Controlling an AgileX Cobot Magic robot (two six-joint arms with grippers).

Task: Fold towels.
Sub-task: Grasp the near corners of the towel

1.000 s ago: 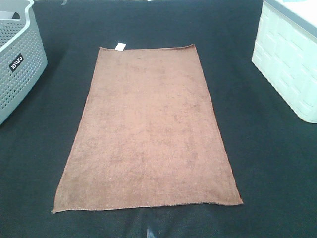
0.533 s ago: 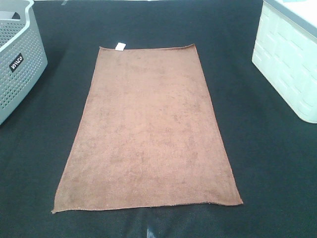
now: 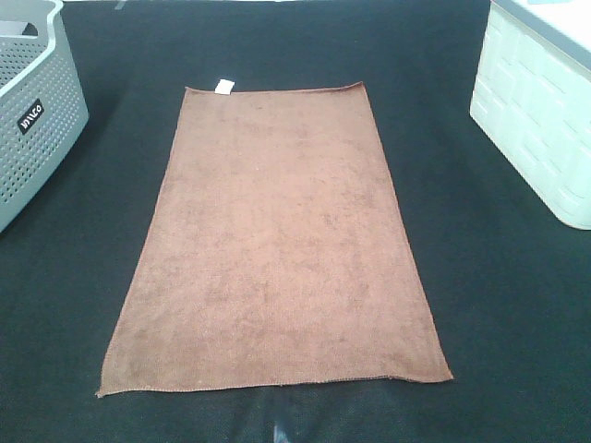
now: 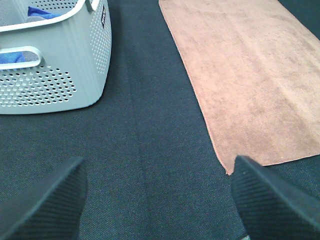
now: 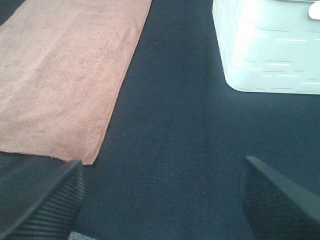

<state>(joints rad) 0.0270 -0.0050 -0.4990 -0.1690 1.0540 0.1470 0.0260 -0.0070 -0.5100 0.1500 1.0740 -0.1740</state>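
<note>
1. Nothing is moving since earlier: the towel (image 3: pixel 277 249) is lying flat and unfolded, centre frame on the dark counter (image 3: pixel 499 305), spread for a first fold.
2. Left claw (image 4: pixel 157 197) and right claw (image 5: pixel 162 197) are gaping empty near its lower corners, probably to pinch them.

The table (image 3: pixel 489 314), covered in what looks like dark felt, carries three things. A reddish-brown towel (image 3: pixel 277 249) lies flat at its centre, the white tag (image 3: pixel 224 86) at eleven o'clock. A grey perforated basket (image 3: pixel 37 120) stands at ten o'clock and a white bin (image 3: pixel 540 120) at two.
</note>
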